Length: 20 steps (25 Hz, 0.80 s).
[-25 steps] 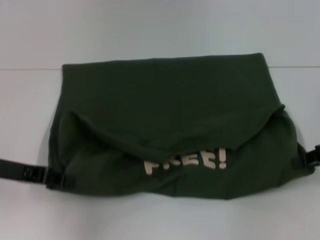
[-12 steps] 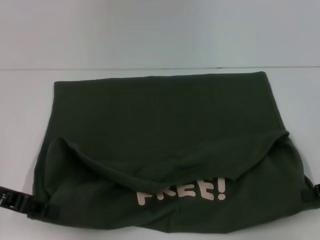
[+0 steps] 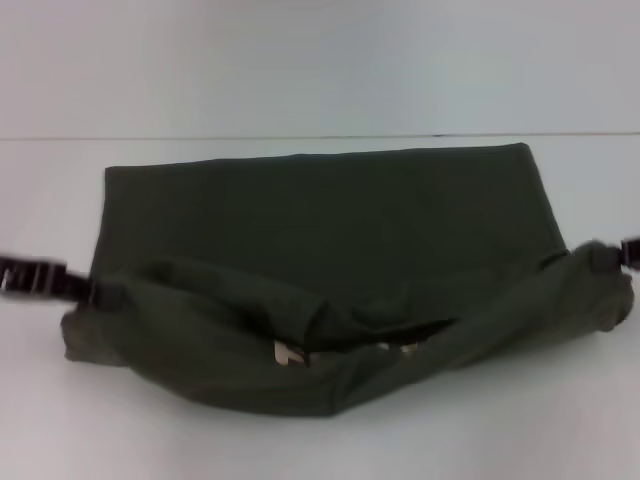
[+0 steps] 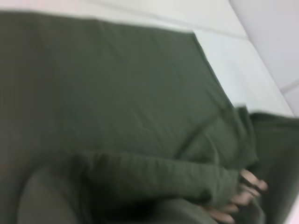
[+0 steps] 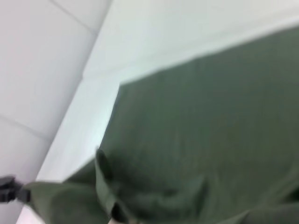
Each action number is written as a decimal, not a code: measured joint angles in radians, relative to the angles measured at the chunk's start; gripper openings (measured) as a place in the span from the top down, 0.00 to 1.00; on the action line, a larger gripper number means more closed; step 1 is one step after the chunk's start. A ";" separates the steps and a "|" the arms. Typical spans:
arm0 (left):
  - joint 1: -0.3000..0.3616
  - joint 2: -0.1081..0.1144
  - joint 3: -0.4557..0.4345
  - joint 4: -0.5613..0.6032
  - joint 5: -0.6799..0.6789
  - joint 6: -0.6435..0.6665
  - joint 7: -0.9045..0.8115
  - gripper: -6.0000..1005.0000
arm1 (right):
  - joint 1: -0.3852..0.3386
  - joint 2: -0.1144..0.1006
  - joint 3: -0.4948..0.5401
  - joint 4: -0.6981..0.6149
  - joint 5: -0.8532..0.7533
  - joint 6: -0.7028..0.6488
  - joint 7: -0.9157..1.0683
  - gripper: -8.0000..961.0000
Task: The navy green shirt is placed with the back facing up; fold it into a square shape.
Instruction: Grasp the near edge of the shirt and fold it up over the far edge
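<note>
While claws pinch near hem, shirt sags.

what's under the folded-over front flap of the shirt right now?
Under the navy green shirt's raised near flap, only scraps of cream lettering peek out; the rest is covered. Left gripper and right gripper grip the flap's ends. The table beneath shows around the shirt.

White table, maybe wall behind.
</note>
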 joint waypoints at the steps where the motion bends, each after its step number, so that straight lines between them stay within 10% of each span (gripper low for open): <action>1: -0.021 0.008 0.000 -0.012 -0.001 -0.042 -0.029 0.95 | 0.009 0.000 0.008 0.010 0.006 0.026 0.000 0.96; 20: -0.105 -0.033 0.070 -0.106 -0.011 -0.548 -0.184 0.95 | 0.063 0.047 -0.024 0.209 0.098 0.628 -0.026 0.96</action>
